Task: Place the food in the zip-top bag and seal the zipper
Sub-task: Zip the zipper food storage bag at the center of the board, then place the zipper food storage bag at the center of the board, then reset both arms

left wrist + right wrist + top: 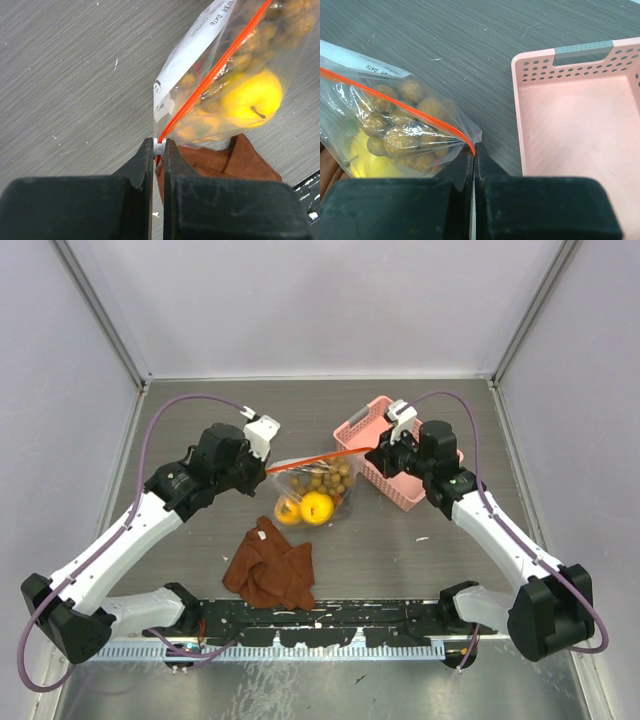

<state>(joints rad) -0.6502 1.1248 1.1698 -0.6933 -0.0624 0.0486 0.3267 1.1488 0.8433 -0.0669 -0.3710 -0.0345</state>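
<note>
We see left gripper (159, 146) pinching one end of the thin orange-red zipper (216, 69), right gripper (474, 149) pinching the other. Crinkly clear zip-top bag (330, 502) stretches between them, holding bumpy tan-brown longans (395, 135) and a smooth round yellow fruit (252, 97), near the perforated pink basket (580, 125).
</note>
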